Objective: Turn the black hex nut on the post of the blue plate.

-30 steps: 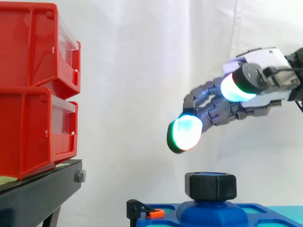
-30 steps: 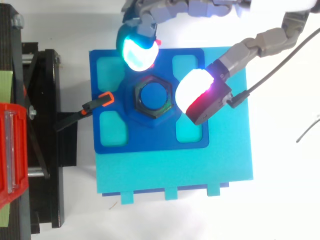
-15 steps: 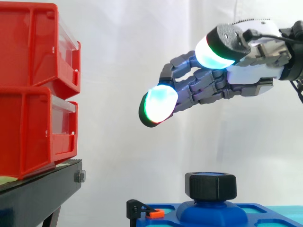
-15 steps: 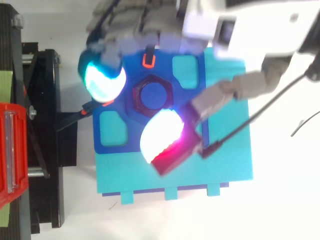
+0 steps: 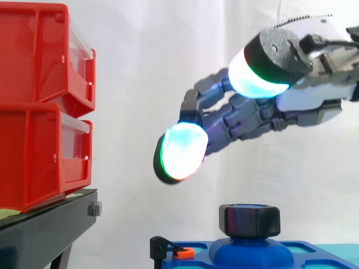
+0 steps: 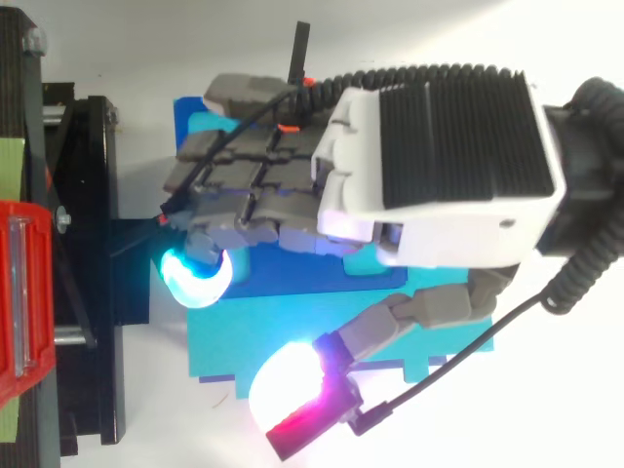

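The black hex nut sits on the post of the blue plate, low in the side view. My hand hovers well above it, clear of the nut, with its fingers stretched out to the left and sloping down. Its fingers are relaxed and spread and hold nothing. In the top view the hand lies over the middle of the blue plate and hides the nut. One glowing fingertip reaches past the plate's left edge, and the thumb pad hangs near the front edge.
Two stacked red bins stand on a black stand to the left. A black clamp with an orange tip grips the plate's left edge. A teal base lies under the plate.
The hand has swung across the plate toward the front of the top view and now covers the nut. In the side view its fingertips have stayed at about the same height and look nearer.
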### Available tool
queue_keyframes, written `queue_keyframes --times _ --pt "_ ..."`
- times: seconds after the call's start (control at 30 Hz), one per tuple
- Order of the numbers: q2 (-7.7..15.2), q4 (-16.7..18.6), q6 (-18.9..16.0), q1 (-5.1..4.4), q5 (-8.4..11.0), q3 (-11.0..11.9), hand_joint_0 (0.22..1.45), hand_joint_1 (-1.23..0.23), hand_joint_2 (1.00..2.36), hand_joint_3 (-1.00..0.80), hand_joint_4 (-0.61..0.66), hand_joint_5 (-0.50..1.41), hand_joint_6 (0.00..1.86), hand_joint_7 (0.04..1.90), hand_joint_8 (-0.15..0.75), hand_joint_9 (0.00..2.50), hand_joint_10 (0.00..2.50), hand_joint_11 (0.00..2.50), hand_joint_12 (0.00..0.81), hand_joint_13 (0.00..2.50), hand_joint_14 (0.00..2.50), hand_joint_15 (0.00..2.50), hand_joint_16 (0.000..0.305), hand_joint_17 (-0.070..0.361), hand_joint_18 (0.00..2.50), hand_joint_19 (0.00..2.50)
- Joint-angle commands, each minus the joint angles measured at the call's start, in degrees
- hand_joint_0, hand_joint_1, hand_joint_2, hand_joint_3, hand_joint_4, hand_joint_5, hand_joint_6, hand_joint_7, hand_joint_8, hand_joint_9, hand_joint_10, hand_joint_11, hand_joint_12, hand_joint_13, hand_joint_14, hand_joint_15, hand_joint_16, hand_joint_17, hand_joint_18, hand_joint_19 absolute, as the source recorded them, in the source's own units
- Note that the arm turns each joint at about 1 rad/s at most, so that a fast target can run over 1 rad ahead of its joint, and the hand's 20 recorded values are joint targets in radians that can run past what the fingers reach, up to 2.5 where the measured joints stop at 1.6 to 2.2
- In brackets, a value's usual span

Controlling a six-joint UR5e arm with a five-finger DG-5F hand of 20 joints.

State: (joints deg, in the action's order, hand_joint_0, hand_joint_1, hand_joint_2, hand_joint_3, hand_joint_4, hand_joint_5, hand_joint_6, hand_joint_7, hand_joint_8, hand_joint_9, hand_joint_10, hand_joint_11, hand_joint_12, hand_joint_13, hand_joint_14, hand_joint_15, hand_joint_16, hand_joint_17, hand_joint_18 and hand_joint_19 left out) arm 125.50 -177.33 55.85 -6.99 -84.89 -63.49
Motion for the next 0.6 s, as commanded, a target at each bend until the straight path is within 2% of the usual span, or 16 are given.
queue_keyframes --times 0.0,0.13,0.27,0.57 --pt "0.4 0.0 -0.3 -0.40 0.34 -0.8 0.45 -0.43 1.00 -0.50 0.27 -0.18 0.50 0.91 0.304 0.35 0.00 0.00 0.422 0.08 0.00 0.00 0.064 0.145 0.00 0.10" --pt "0.4 0.1 -0.3 -0.40 0.34 -1.5 0.45 -0.43 1.00 -0.50 0.27 -0.18 0.50 0.91 0.303 0.35 0.00 0.00 0.422 0.07 0.00 0.00 0.064 0.145 0.00 0.10" --pt "0.4 0.8 -0.3 -0.40 0.16 -3.8 0.45 -0.42 1.00 -0.50 0.27 -0.18 0.50 0.91 0.303 0.35 0.00 0.00 0.420 0.07 0.00 0.00 0.064 0.145 0.00 0.11" --pt "0.4 1.5 -0.2 -0.13 -0.02 -4.5 0.46 -0.40 1.00 -0.50 0.27 -0.18 0.50 0.91 0.304 0.35 0.00 0.00 0.419 0.07 0.00 0.00 0.064 0.144 0.00 0.12"
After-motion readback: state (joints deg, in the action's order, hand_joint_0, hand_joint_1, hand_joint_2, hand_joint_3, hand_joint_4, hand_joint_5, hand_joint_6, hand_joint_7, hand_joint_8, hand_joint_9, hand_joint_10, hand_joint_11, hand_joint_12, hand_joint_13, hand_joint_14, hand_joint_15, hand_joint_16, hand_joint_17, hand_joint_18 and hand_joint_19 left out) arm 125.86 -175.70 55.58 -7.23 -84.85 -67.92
